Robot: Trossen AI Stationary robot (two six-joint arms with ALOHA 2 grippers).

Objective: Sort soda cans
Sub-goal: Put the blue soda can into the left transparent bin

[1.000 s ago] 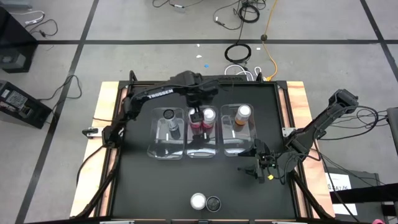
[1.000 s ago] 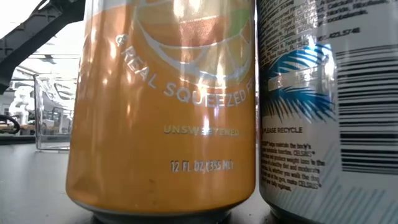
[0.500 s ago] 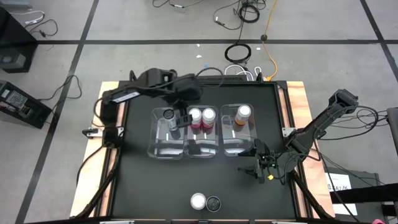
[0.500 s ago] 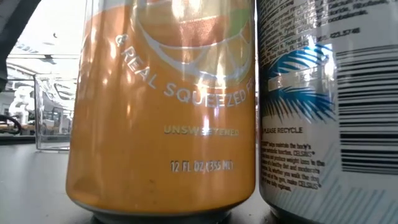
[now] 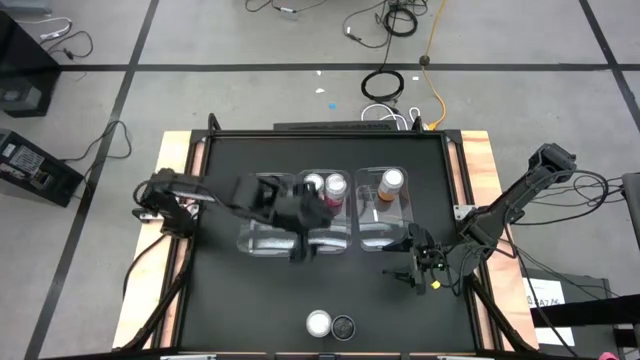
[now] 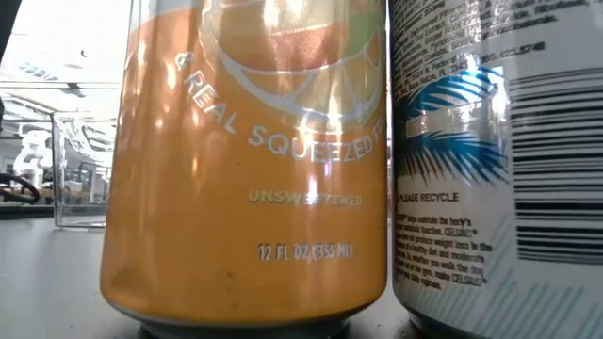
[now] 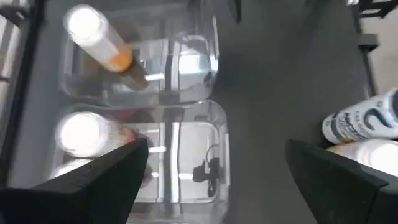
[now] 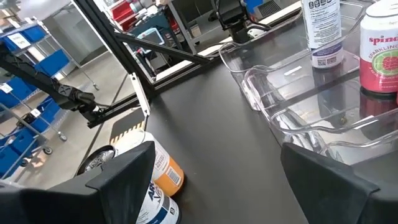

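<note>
Three clear bins stand in a row. Two pink-red cans [image 5: 324, 185] stand in the middle bin [image 5: 330, 238] and an orange can [image 5: 392, 182] in the right bin [image 5: 380, 232]. My left arm covers the left bin's can in the high view; the right wrist view shows a light, barcoded can [image 8: 323, 31] there. An orange can [image 5: 319, 323] and a dark-topped can [image 5: 343, 326] stand together by the near edge. My left gripper [image 5: 303, 238] hovers open above the left and middle bins' near ends. My right gripper [image 5: 420, 265] waits open at the right.
The low view is filled by the orange can [image 6: 245, 160] and the dark-topped can [image 6: 499, 160] standing side by side, with a bin [image 6: 80, 169] far behind. Bare black table lies between the bins and these two cans. Cables lie on the floor beyond the far edge.
My left arm has swung away from the pink-red cans at the middle bin's far end, first toward the table's left, then toward the near edge. It now stretches low across the left bin. The cans have stayed where they were.
</note>
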